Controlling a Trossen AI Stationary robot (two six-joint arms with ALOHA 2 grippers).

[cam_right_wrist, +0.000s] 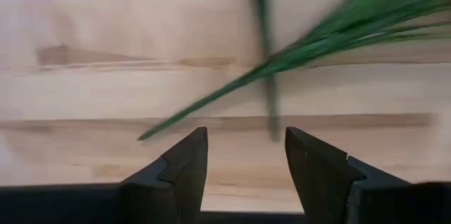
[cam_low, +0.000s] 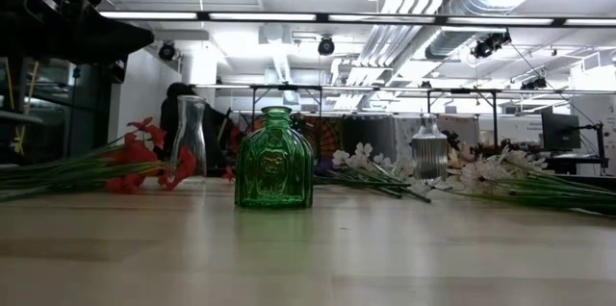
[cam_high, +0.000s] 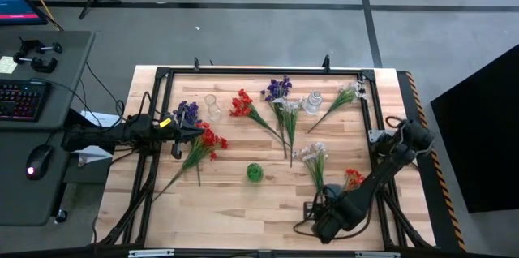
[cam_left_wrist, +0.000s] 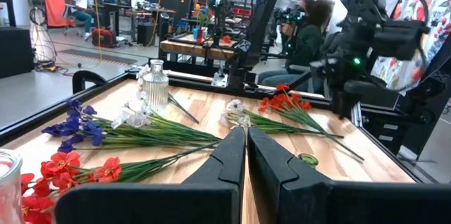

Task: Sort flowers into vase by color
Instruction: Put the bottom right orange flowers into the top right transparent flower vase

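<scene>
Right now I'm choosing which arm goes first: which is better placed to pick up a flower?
Probably right: the right gripper is open just above a green stem; the left gripper is shut.

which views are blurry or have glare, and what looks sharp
Low view: the green vase is sharp, the ceiling lights glare white. Right wrist view: the green stems are smeared and soft above the open right gripper. Left wrist view: the shut left gripper looms large, the room behind bright. High view: even light, soft shadows.

We see a green glass vase (cam_low: 274, 159) mid-bench (cam_low: 308, 248), red flowers (cam_low: 135, 160) lying left, white flowers (cam_low: 500, 173) right, clear vases (cam_low: 191, 135) behind.
</scene>
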